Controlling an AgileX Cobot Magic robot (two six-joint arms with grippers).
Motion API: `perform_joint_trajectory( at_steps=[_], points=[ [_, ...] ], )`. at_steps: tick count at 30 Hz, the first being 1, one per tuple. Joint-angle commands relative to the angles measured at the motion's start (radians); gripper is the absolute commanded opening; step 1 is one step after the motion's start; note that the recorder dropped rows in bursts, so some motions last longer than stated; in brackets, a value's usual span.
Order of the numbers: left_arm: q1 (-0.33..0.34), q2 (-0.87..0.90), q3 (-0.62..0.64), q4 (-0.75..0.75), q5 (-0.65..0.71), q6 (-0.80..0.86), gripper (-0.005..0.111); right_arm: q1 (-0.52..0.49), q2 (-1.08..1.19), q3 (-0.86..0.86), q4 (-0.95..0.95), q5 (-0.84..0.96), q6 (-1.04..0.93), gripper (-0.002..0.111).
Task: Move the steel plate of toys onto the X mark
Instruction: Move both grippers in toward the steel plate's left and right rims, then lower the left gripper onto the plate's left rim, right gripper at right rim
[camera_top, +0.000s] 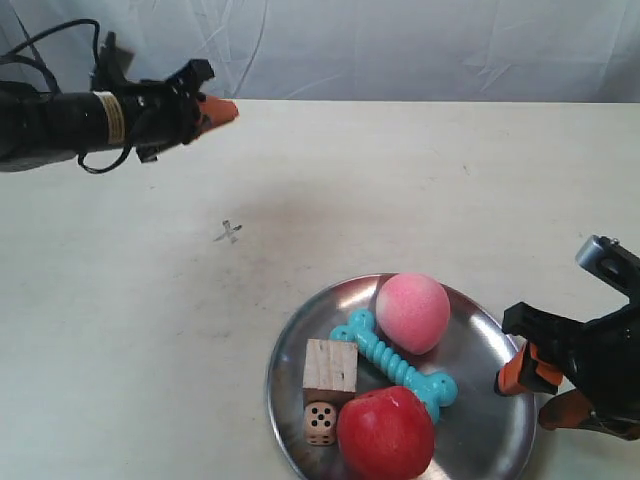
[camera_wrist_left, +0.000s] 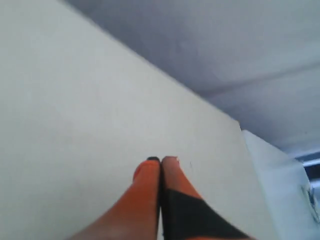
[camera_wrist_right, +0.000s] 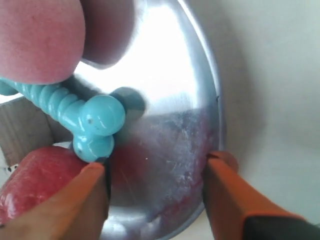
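Straddling the steel plate (camera_wrist_right: 170, 100) rim, right tool (camera_wrist_right: 157, 164) spread wide, left tool (camera_wrist_left: 161, 162) pinched together, empty.

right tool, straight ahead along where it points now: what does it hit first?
Most likely the steel plate: the open right tool has bare plate metal between its fingers. One finger sits beside the dog-bone's end and the apple, so it might graze those first; depth is unclear.

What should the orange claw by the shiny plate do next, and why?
Probably close the right gripper on the steel plate: its open fingers seem to straddle the rim, one inside, one outside, and the plate sits apart from the X mark.
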Motion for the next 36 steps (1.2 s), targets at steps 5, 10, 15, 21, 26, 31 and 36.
perform_joint_trajectory(
  at_steps=[5,10,15,21,26,31,36],
  points=[
    [-0.011,-0.003,-0.260,0.406,0.424,0.196,0.000,-0.005,-0.007,0.003,0.007,-0.013,-0.011,0.053],
    [-0.001,-0.007,-0.286,0.678,0.620,0.042,0.000,-0.005,-0.007,0.003,0.005,-0.020,-0.027,0.053],
    [0.002,-0.007,-0.271,0.678,0.689,0.065,0.000,-0.005,-0.007,0.003,0.003,-0.020,-0.034,0.053],
    [0.002,-0.011,-0.344,0.678,0.429,0.059,0.000,-0.005,-0.007,0.003,-0.001,-0.063,-0.038,0.053],
    [0.000,-0.009,-0.368,0.552,-0.161,-0.029,0.000,-0.005,-0.007,0.003,-0.001,-0.069,-0.043,0.053],
    [-0.009,-0.006,-0.335,0.678,-0.490,-0.201,0.000,-0.005,-0.007,0.003,-0.001,-0.071,-0.064,0.053],
    [-0.009,-0.008,-0.290,0.678,-0.490,-0.245,0.000,-0.005,-0.007,0.003,0.002,-0.071,-0.093,0.053]
  ],
)
